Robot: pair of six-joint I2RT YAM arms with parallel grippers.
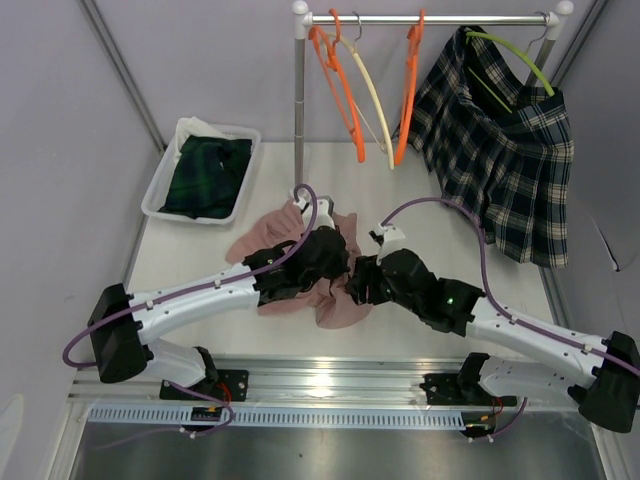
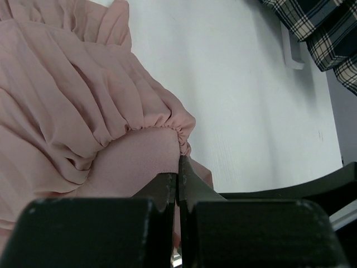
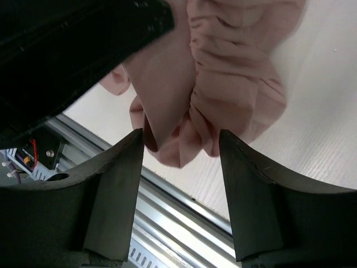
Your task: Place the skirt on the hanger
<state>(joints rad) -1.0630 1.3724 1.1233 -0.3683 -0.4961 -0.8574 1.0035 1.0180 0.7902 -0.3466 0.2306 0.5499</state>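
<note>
A pink skirt [image 1: 272, 240] lies crumpled on the white table, partly under both grippers. My left gripper [image 1: 338, 262] is shut on the skirt's gathered waistband [image 2: 162, 125]; its jaws [image 2: 179, 167] pinch the fabric edge. My right gripper [image 1: 360, 282] meets it from the right. It is open, and a bunched fold of the skirt [image 3: 234, 72] hangs just beyond and between its fingertips [image 3: 181, 139], with the left gripper's black body at upper left. Orange hangers [image 1: 338, 85] and a cream hanger [image 1: 375, 100] hang empty on the rail.
A plaid skirt [image 1: 505, 160] hangs on a green hanger [image 1: 512, 55] at the rail's right end. A white bin [image 1: 165, 185] with a dark green garment stands at the back left. The rail's post [image 1: 299, 100] stands behind the pink skirt.
</note>
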